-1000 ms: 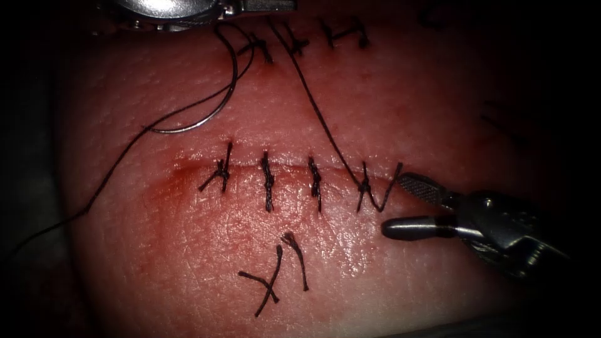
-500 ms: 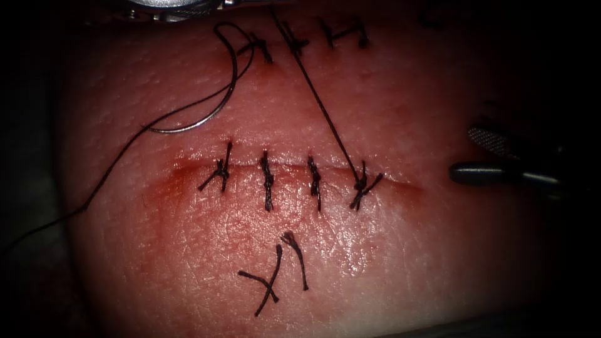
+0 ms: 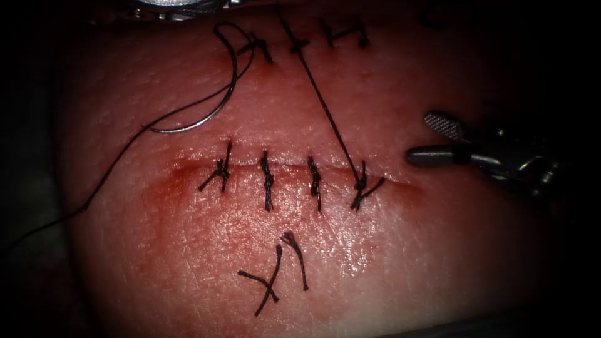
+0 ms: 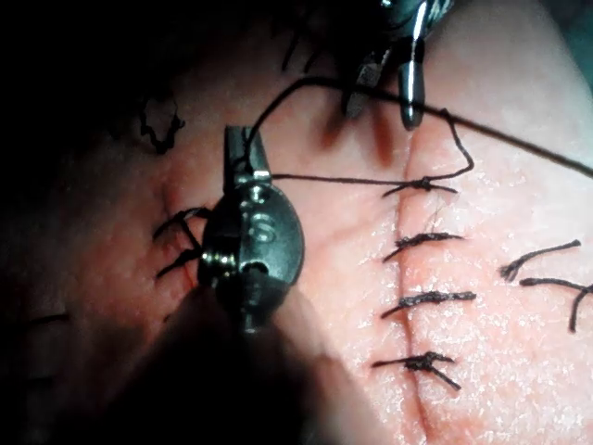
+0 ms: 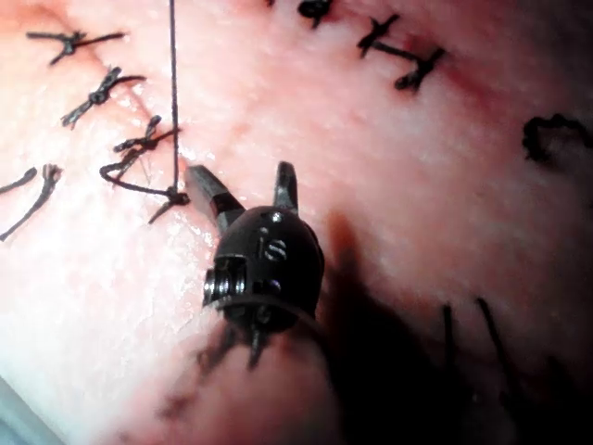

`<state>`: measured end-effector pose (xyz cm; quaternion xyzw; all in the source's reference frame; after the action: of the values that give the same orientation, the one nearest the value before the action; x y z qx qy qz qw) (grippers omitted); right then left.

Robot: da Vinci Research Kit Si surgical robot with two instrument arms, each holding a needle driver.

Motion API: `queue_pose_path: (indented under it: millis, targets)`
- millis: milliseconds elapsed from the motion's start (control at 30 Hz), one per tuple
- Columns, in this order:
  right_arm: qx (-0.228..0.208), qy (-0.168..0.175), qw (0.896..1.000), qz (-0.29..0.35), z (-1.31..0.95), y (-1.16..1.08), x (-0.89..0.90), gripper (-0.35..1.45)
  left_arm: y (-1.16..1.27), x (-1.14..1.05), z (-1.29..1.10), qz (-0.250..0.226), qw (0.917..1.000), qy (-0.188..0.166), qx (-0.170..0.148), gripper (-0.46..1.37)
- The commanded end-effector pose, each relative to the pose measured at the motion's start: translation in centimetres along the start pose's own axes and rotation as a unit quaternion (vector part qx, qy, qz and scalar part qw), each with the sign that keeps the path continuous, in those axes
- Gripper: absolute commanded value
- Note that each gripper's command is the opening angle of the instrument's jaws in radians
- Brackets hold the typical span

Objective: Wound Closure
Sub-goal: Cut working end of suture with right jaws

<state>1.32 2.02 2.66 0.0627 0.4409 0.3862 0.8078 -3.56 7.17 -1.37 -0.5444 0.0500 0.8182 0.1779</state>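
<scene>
- Right tool (image 3: 432,139) sits right of the cut (image 3: 206,169), jaws spread, holding nothing, clear of the tissue (image 3: 438,250). It has drawn back from the fourth stitch (image 3: 361,186), then edged in again.
- Left tool (image 4: 243,158) at the far edge of the tissue, jaws clamped on the thread (image 3: 325,106); the strand runs taut from there to the fourth stitch.
- That stitch, a loose loop a second ago, now sits snug as a knot on the cut line.
- Needle (image 3: 213,112) lies free on the tissue on the far side of the cut, toward the left; in neither tool, not in the tissue. Its thread trails off leftward.
- Three finished stitches (image 3: 267,181) lie left of the new one; cut ends of thread (image 3: 275,281) lie on the near side.
- Judgement: keep tension on the strand steady and in line with the knot, not upward, so the edges meet without puckering; any throw or cut should be made close to the knot without nicking it.
</scene>
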Motion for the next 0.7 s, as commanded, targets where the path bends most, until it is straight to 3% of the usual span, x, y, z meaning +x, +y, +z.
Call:
queue_pose_path:
  millis: [33, 267, 700]
  targets:
    - [0.008, 0.003, 1.000, -0.003, 0.06, -0.06, 0.00, 1.13, 0.00, 0.00, 0.00, 0.001, 1.0000, 0.000, -0.003, -0.35]
    - [0.020, 0.006, 1.000, -0.007, 0.24, -0.23, 0.04, 1.13, 0.00, 0.00, 0.00, 0.000, 1.0000, 0.000, -0.003, -0.35]
    - [0.013, 0.016, 1.000, -0.019, 0.49, -0.35, -0.08, 1.14, -0.02, 0.07, 0.04, 0.001, 1.0000, -0.002, -0.001, -0.35]
